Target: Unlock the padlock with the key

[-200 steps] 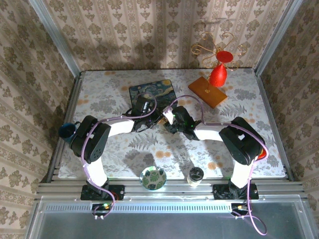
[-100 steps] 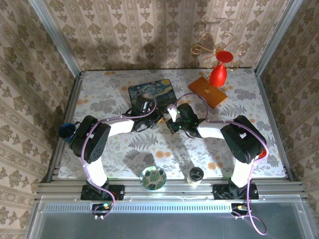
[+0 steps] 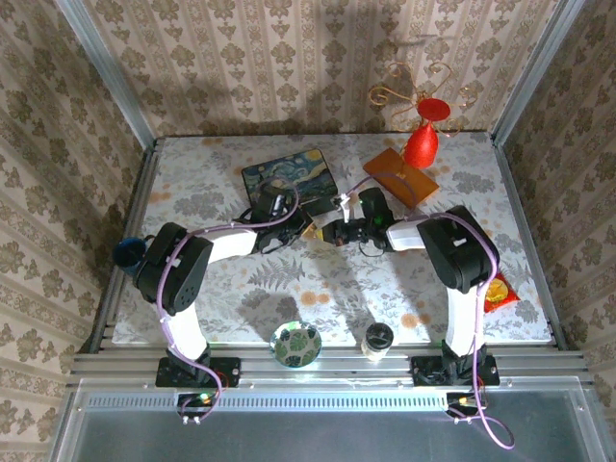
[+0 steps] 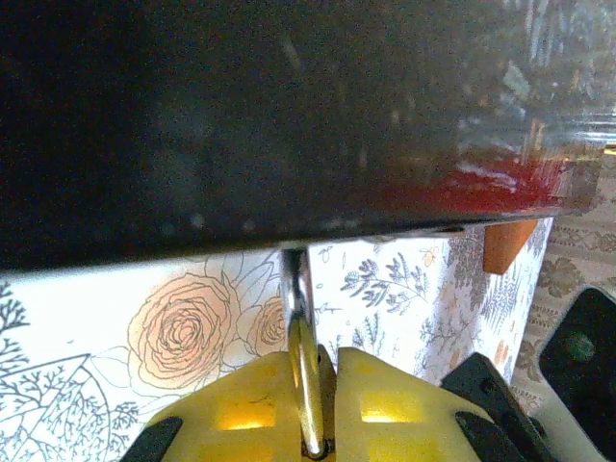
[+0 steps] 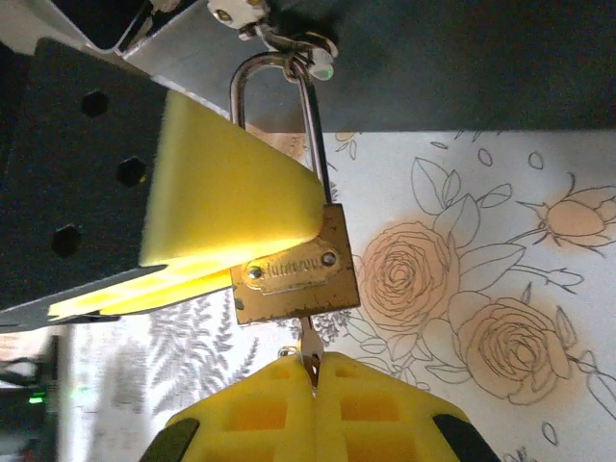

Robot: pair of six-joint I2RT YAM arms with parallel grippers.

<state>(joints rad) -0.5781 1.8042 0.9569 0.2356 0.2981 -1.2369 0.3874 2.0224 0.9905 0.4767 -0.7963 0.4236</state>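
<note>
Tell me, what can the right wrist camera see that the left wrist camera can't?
Right wrist view: the padlock with its brass body, and the key meeting its end away from the loop, pinched in the shut right gripper.
Left wrist view: an orange block off to the right, and the left gripper shut on the lock's silvery loop.
Both: that loop, the dark box it hooks onto, and the flowery table cover.

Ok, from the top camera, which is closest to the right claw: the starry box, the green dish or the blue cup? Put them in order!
1. starry box, just behind the right gripper.
2. green dish, front edge.
3. blue cup, far left.
</note>
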